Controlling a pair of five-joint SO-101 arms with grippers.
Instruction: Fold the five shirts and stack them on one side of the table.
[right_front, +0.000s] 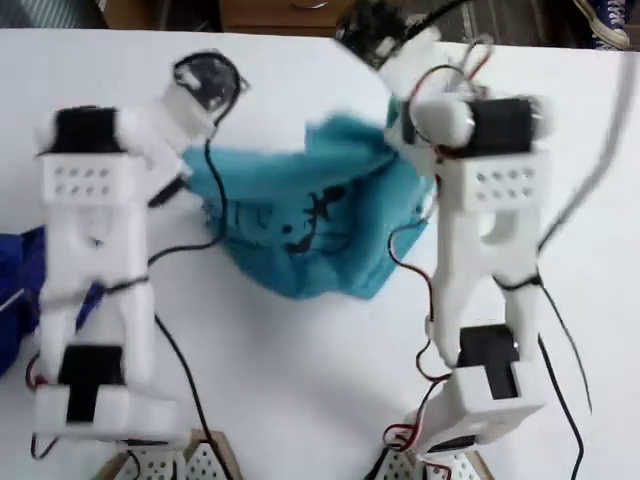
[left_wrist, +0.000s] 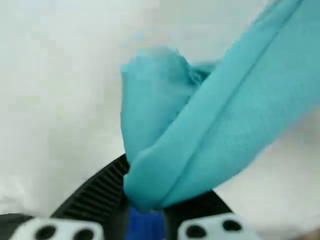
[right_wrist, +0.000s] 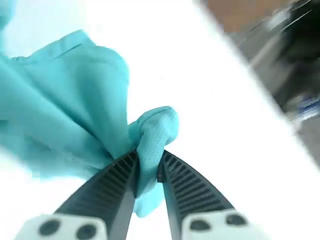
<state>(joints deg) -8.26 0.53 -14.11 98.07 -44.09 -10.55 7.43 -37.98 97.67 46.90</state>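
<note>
The left gripper (left_wrist: 149, 196) and right gripper (right_wrist: 147, 159) each pinch just a bunched edge of the teal shirt (right_front: 300, 220) stretched between them over the table (right_front: 300, 360), so I reckon a tug could slip it free.

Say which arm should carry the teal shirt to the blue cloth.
Left, probably. Both the left gripper and the right gripper are shut on the teal shirt, but the blue cloth lies beside the left arm's base.

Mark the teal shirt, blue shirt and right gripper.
teal shirt (right_front: 300, 215), high view, its printed middle.
blue shirt (right_front: 16, 288), high view, its bunched cloth.
right gripper (right_wrist: 147, 159), right wrist view, between its fingertips.
</note>
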